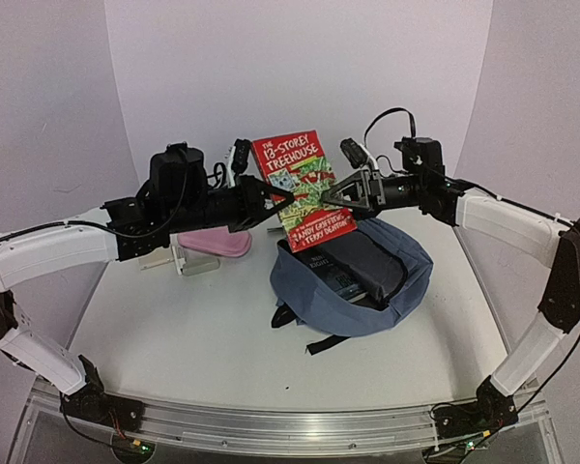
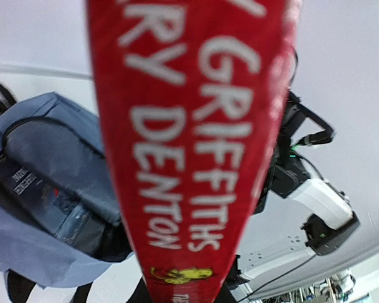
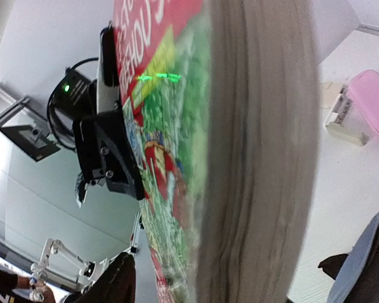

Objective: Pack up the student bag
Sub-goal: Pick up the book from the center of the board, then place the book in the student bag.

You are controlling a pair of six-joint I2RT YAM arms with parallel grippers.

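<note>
A red paperback book (image 1: 303, 184), "The 13-Storey Treehouse", is held upright in the air above the open student bag (image 1: 367, 295). The bag is blue-grey and lies right of centre with dark books (image 1: 353, 266) inside. My left gripper (image 1: 286, 198) is shut on the book's left edge. My right gripper (image 1: 331, 196) is opening at its right edge. The left wrist view shows the red spine (image 2: 189, 145) close up with the bag (image 2: 44, 158) below. The right wrist view shows the page edge (image 3: 259, 151) and the cover (image 3: 170, 145). My fingers show in front of the book in the top view.
A pink pencil case (image 1: 217, 244) lies at the back left, also in the right wrist view (image 3: 372, 104). A small white stand (image 1: 188, 261) sits next to it. The bag's black straps (image 1: 319, 338) trail toward the front. White walls enclose the table.
</note>
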